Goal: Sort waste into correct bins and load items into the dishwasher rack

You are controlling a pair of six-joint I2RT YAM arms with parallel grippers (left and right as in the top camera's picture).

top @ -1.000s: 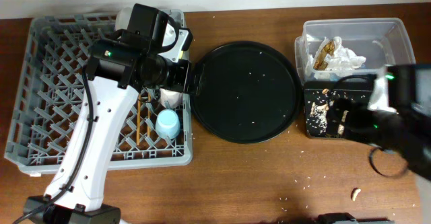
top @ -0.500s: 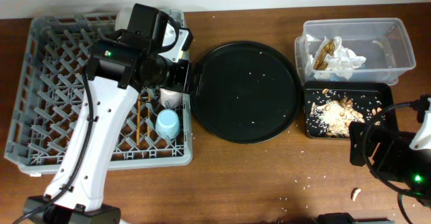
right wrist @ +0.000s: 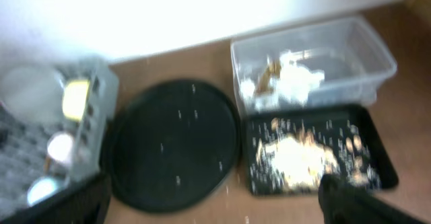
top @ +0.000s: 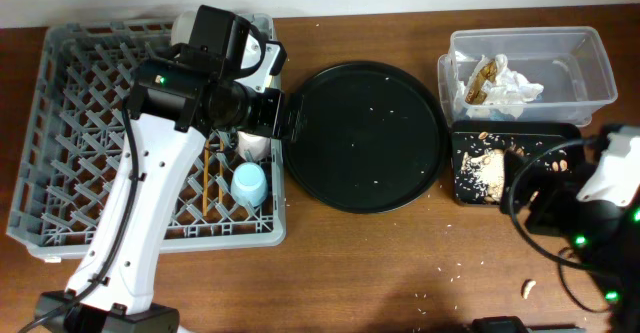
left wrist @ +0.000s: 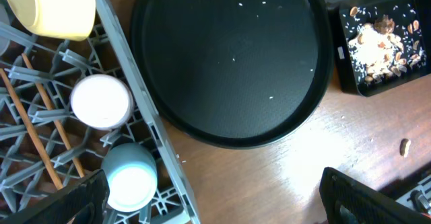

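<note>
Sorting looks close to done on a brown wooden table (top: 400, 263). At nine o'clock, the dishwasher rack (top: 100, 123) holds the yellow bowl (left wrist: 57, 9), white cup (left wrist: 101, 101), blue cup (top: 249, 183), chopsticks (top: 208, 178) and grey plate (top: 185, 23). At two o'clock, the clear tub (top: 590, 63) contains napkins (top: 510, 83) and a wrapper (top: 485, 78). Just below it, the black tray (top: 462, 173) carries food scraps (top: 487, 168).

The left gripper (left wrist: 215, 207) hangs over the rack's right edge and the right gripper (right wrist: 209, 207) hovers at four o'clock, both spread wide and empty.

One stray scrap (top: 527, 288) lies at five o'clock. Fetching it likely calls for a low, fine pinch by the right arm. Crumbs dot the round tray (top: 365, 138) at centre, and a pale wall runs along twelve o'clock.
</note>
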